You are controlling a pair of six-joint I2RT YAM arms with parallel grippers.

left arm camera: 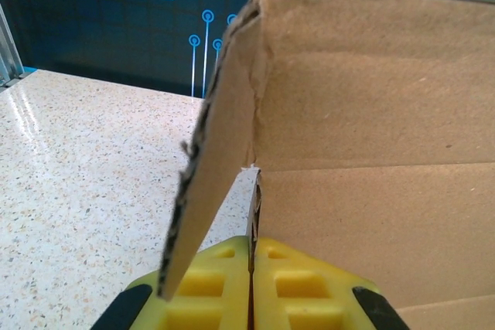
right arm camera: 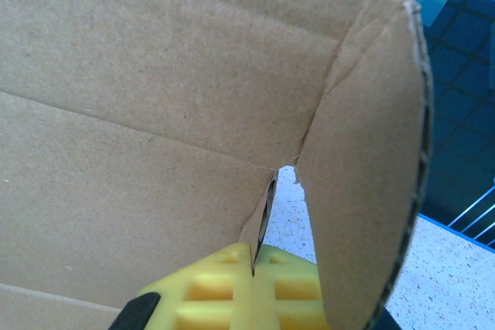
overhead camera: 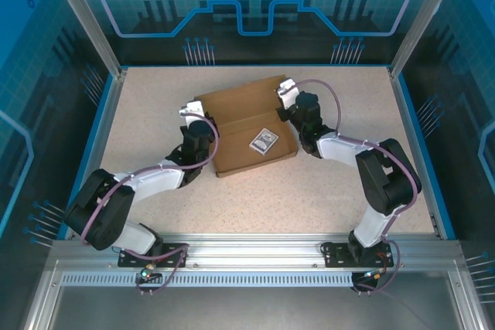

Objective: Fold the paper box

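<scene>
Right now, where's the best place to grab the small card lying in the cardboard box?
Probably from straight above, pinching the card across its narrow width: it lies flat on the floor of the paper box, uncovered overhead.

Top external: fixed high above the near edge, tilted down over the whole speckled beige tabletop (overhead camera: 155,106). Both wrist views: low, nearly level, pressed close against end corners of the plain brown corrugated cardboard box (overhead camera: 240,106), also seen from overhead.
</scene>
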